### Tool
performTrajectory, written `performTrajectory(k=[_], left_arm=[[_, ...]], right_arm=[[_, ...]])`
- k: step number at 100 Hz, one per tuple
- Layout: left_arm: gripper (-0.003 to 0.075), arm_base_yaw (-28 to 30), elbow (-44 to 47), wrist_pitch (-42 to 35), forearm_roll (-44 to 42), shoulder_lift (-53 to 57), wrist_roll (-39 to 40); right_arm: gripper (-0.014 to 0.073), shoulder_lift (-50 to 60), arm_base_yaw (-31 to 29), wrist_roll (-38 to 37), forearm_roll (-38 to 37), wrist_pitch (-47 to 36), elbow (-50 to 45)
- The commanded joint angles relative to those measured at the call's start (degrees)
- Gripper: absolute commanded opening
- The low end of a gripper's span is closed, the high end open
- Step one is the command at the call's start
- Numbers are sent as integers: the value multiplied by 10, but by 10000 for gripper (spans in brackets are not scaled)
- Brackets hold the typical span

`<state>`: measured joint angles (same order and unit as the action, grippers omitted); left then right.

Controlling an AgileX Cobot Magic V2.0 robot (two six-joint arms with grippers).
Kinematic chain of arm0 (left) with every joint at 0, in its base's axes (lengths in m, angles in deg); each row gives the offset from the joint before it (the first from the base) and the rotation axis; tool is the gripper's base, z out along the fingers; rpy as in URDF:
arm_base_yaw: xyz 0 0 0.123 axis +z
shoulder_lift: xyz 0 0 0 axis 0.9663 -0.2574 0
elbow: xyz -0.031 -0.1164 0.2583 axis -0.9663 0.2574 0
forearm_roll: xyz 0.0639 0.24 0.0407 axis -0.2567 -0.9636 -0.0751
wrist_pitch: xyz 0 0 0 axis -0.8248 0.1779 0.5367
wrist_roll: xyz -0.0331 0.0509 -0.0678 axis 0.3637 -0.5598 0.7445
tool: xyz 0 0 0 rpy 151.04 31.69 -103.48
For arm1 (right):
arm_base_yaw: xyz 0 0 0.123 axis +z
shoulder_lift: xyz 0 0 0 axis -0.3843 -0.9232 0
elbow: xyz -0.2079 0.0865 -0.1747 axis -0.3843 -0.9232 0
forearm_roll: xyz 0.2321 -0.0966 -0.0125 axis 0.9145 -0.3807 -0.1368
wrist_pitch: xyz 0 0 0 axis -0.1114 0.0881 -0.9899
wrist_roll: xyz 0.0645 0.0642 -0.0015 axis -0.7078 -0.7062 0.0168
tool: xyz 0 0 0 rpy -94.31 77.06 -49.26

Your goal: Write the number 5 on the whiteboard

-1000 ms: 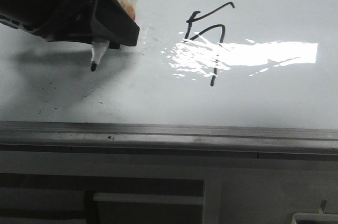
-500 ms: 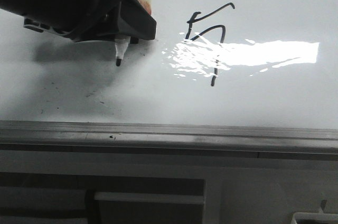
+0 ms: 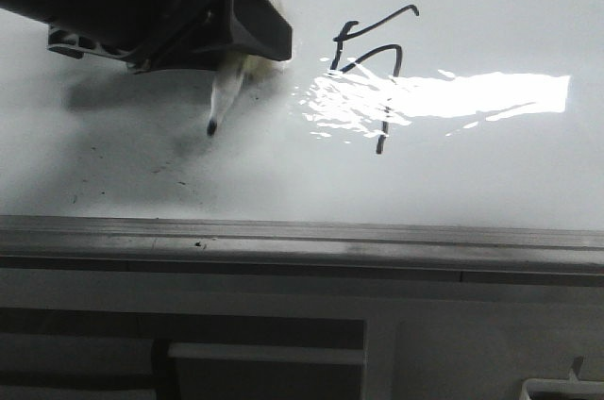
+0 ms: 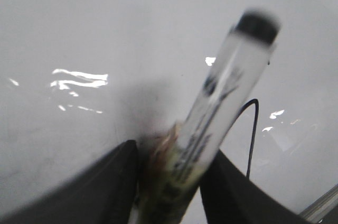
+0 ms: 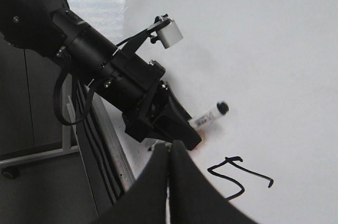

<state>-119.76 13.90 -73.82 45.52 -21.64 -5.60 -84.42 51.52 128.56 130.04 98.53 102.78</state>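
Observation:
The whiteboard fills the front view, with the number 5 drawn in thin black strokes across the glare. My left gripper hangs left of the 5, shut on a clear-barrelled marker that slants down to a black tip. In the left wrist view the blurred marker sits between both fingers, and one stroke of the number 5 shows beside it. The right wrist view shows my right gripper shut on nothing, the number 5, and the left arm holding the marker.
A grey metal frame edge runs along the board's near side, with dark structure below it. Small dark specks dot the board under the left gripper. Bright glare lies right of the 5. A stand shows beside the board.
My left gripper has moved to the right, toward the 5. The marker has swung from near upright to a slant, its tip lower on the board.

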Motion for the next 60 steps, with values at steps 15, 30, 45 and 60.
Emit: performTrajectory(k=[15,30,45,60], left_arm=[[339,8,-11,-20,14,0,1],[339,8,-11,-20,14,0,1],[481,8,-12,-35,14,1,1],[626,8,-28,-44,5,37,1]], right_arm=[[-63,-1,-3,0,18,-43,19],[-63,-1,-3,0,18,-44,19],[-63,-1,-3,0,18,-46,19],[-63,-1,-3,0,18,-49,19]])
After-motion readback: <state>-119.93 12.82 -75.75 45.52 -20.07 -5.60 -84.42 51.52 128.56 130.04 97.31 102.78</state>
